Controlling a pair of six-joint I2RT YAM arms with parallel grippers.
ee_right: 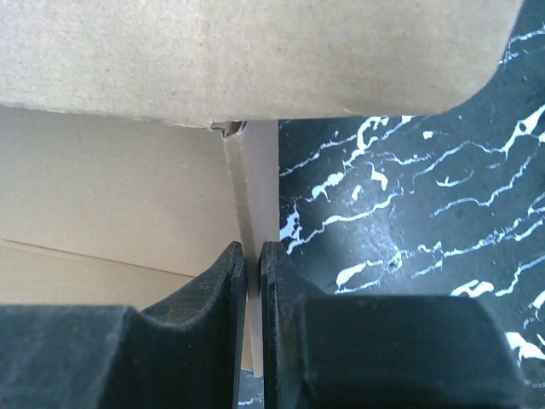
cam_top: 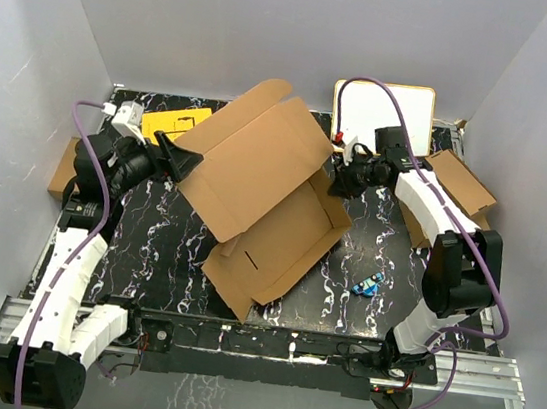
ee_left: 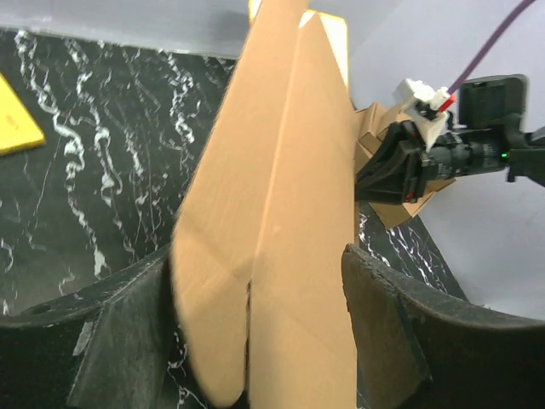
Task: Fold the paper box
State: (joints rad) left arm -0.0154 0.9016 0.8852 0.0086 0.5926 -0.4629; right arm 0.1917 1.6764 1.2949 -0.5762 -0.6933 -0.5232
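The paper box [cam_top: 274,200] lies half folded in the middle of the black marbled table, with its big lid panel [cam_top: 256,147] raised and tilted to the left. My left gripper [cam_top: 180,162] is at the lid's left edge. In the left wrist view it [ee_left: 255,328] stands open, with the lid's flap [ee_left: 281,213] passing loose between its fingers [ee_left: 387,328]. My right gripper [cam_top: 342,180] is at the box's right side. In the right wrist view it [ee_right: 253,256] is shut on a thin upright side wall [ee_right: 255,187] of the box.
A yellow card [cam_top: 176,119] lies at the back left, and a white board [cam_top: 386,114] stands at the back right. A smaller brown cardboard box [cam_top: 463,184] sits at the right edge, behind my right arm. A small blue item [cam_top: 368,285] lies right of the box's front.
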